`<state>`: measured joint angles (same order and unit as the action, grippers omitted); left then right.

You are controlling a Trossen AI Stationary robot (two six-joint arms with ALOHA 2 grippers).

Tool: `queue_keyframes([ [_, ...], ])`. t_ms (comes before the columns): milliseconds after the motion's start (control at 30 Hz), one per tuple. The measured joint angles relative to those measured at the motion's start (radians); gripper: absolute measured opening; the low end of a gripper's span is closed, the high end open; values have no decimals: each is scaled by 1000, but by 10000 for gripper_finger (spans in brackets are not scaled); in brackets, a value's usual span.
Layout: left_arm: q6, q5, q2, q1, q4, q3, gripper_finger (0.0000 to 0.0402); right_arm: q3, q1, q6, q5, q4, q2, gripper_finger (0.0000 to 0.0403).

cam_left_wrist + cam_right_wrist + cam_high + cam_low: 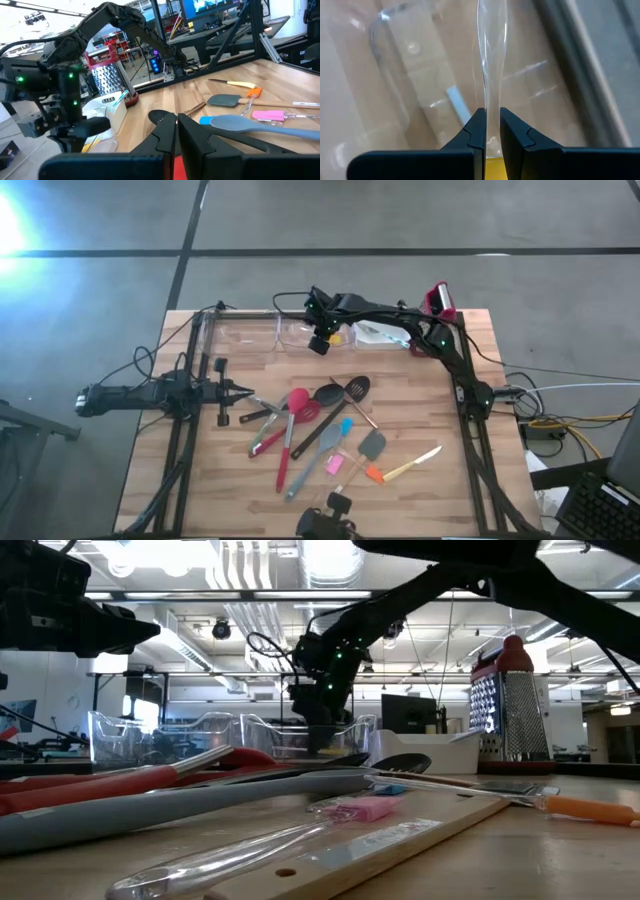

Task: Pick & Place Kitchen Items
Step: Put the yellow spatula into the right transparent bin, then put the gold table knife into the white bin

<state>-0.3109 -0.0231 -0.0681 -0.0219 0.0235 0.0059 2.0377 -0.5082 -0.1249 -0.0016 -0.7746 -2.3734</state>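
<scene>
A: Utensils (320, 430) lie in a loose fan on the wooden table (440, 500), in its middle part. There is a red spoon (297, 402), a black slotted spoon (357, 388), a black ladle (327, 395), a long spatula with a blue head (345, 427), a grey scraper (372, 445), a small pink scraper (335, 466), and a knife with a yellow handle (408, 470). Their handles mostly point toward the near edge.

B: And the arms?

A: The left arm lies low and stretched from the left side. The left gripper (243, 390) is closed and empty, just beside the utensils. The right arm reaches across the far side of the table, and the right gripper (322, 345) hangs with its fingers down at the clear tubs (250, 335). In the right wrist view its fingers (479, 131) are pinched on the thin clear handle of a utensil.

B: What does one view add?

A: Only the right wrist view shows this grip on the clear handle, and something yellow between the fingers. The low view shows a steel grater (510, 700) with red top standing upright at the far right, and the pink scraper lying on a clear handle. The left wrist view shows the blue spatula head near the closed fingers.
</scene>
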Motion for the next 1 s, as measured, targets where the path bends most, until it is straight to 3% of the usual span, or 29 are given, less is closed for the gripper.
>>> queue_keyframes([
  [200, 0, 0, 0, 0, 0, 0, 23, 2, -13, 36, 1, -6, 5, 27],
  [700, 0, 0, 0, 0, 0, 0, 23, 5, -8, 40, -65, -36, 4, 92],
  [1000, 0, 0, 0, 0, 0, 0, 23, 121, 24, 38, -63, -275, 117, 95],
])
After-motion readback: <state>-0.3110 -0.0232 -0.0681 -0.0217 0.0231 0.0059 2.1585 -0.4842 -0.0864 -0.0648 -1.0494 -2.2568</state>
